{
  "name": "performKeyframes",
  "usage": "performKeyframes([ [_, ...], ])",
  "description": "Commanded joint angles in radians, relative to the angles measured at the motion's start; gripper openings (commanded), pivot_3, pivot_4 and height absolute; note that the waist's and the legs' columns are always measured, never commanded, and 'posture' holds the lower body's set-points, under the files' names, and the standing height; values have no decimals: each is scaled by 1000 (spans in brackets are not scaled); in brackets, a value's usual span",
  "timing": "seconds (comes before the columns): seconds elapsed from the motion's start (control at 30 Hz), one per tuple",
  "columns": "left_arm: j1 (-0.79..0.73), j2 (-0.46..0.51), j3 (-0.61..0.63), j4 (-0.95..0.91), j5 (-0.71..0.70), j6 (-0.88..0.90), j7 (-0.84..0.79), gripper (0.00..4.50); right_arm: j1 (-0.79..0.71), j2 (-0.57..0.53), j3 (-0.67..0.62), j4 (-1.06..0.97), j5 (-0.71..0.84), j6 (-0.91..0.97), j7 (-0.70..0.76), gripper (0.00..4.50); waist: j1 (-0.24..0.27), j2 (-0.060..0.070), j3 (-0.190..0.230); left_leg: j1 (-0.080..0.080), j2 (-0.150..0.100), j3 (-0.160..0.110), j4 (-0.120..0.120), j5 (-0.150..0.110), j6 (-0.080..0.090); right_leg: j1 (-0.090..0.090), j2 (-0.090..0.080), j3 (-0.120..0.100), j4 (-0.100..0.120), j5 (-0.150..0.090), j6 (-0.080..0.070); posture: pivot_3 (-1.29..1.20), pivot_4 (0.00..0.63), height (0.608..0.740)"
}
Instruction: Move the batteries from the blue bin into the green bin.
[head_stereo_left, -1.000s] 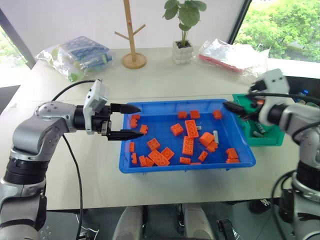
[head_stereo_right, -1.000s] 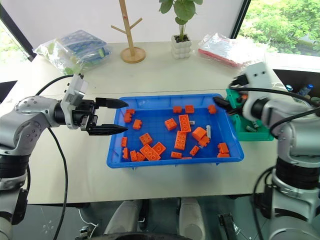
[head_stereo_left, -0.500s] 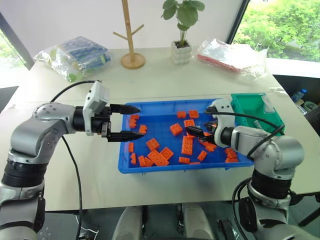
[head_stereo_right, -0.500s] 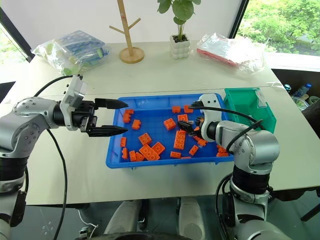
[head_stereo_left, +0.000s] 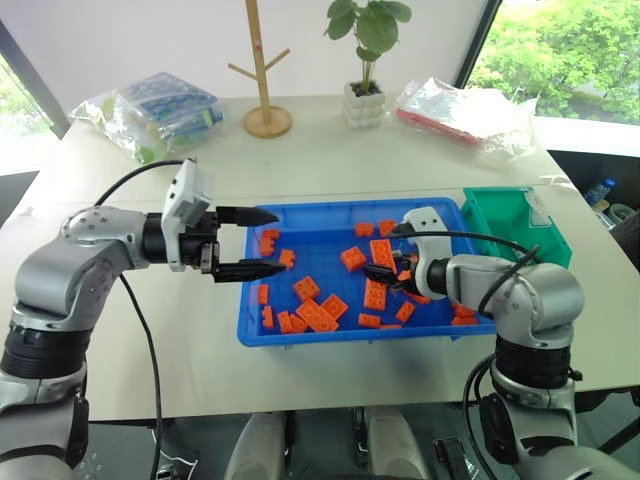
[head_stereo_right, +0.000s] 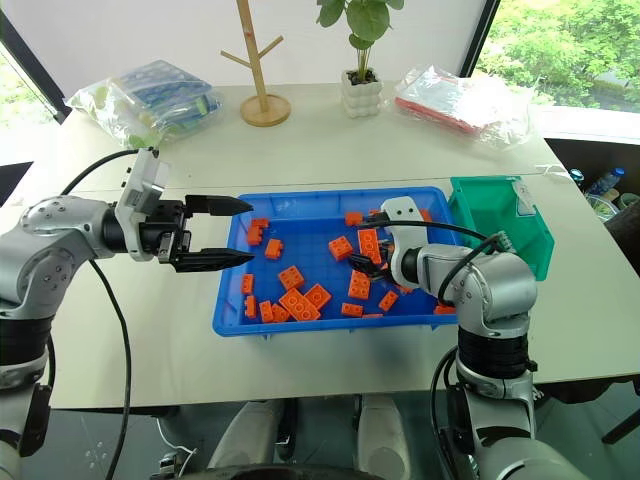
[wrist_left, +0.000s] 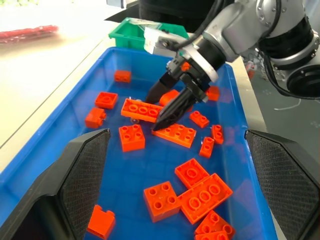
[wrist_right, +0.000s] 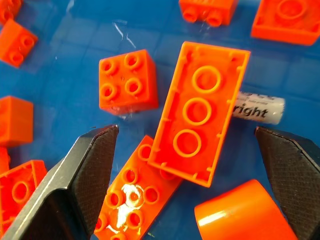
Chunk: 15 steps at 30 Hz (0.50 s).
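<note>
The blue bin (head_stereo_left: 340, 338) lies mid-table, strewn with orange bricks (head_stereo_left: 318, 314). Right of it stands the green bin (head_stereo_left: 515, 222). My right gripper (head_stereo_left: 378, 272) is low inside the blue bin, open, with its fingers (wrist_right: 75, 185) either side of a long upturned orange brick (wrist_right: 200, 112). One of the batteries (wrist_right: 258, 108), pale silver with black lettering, lies flat on the bin floor, half tucked under that brick. My left gripper (head_stereo_left: 278, 242) hovers open over the blue bin's left rim, pointing right, holding nothing. The left wrist view looks across at the right gripper (wrist_left: 156, 111).
Behind the bins stand a wooden branch stand (head_stereo_left: 264, 110) and a potted plant (head_stereo_left: 365, 98). Plastic bags lie at the back left (head_stereo_left: 155, 108) and back right (head_stereo_left: 462, 108). Bare tabletop (head_stereo_left: 330, 165) stretches between these and the blue bin.
My right arm has swung left from over the green bin and come down into the blue bin among the bricks. The left gripper has kept still.
</note>
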<state>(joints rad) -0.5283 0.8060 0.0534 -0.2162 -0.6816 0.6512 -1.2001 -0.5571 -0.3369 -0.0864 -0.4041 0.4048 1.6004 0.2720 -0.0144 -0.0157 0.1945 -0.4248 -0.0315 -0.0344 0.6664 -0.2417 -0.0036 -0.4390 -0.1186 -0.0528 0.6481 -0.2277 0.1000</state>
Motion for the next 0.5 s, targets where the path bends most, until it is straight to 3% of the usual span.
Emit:
performKeyframes([
  [0.03, -10, 18, 31, -26, -16, 2, 2, 4500, 0, -23, 31, -46, 2, -41, 7, 3108, 0, 0, 0, 0, 0, 0, 0, 0, 0, 0, 0, 0, 0, 0, 0, 0, 150, 692],
  [0.17, -22, 16, 25, -19, -16, 2, 4, 4500, -17, -45, 45, -64, 9, -52, 15, 1212, 0, 0, 0, 0, 0, 0, 0, 0, 0, 0, 0, 0, 0, 0, 0, 0, 150, 692],
  [0.5, -50, 9, 11, -1, -8, 1, 2, 4500, -228, -14, 79, -25, 66, -114, 97, 1175, -3, 0, 0, 0, 1, 0, 0, 0, 0, -1, 0, 0, 0, 0, 0, 0, 150, 692],
])
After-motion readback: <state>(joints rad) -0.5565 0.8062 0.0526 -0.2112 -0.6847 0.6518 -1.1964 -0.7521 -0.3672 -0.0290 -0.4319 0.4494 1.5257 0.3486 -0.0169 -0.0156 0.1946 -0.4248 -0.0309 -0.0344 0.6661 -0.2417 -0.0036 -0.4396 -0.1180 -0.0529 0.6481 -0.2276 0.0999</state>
